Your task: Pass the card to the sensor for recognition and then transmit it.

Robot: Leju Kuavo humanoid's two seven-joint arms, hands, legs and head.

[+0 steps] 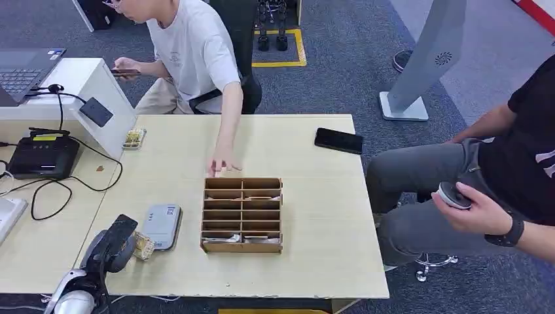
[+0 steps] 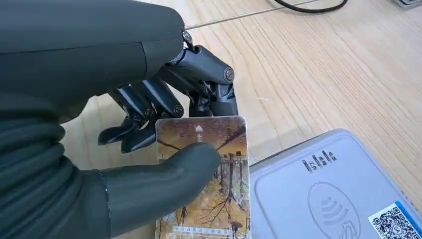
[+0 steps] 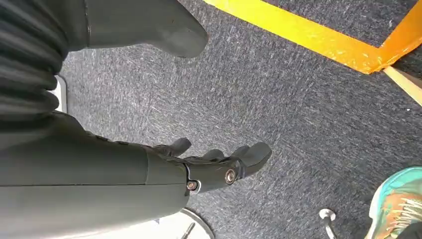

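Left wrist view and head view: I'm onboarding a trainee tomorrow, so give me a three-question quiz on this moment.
1. True or false: the left hand holds the card.
2. What grey device lies right beside the card?
   A. phone
   B. reader
   C. printer
3. Fill in: the person's hand rests on the table just behind the wooden ____.

Key: 1 true; 2 B; 3 organizer.

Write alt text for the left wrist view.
The left robot hand pinches a card printed with autumn trees between thumb and fingers, just beside a grey card reader. Both are over a light wooden table, and a black cable crosses its far edge.
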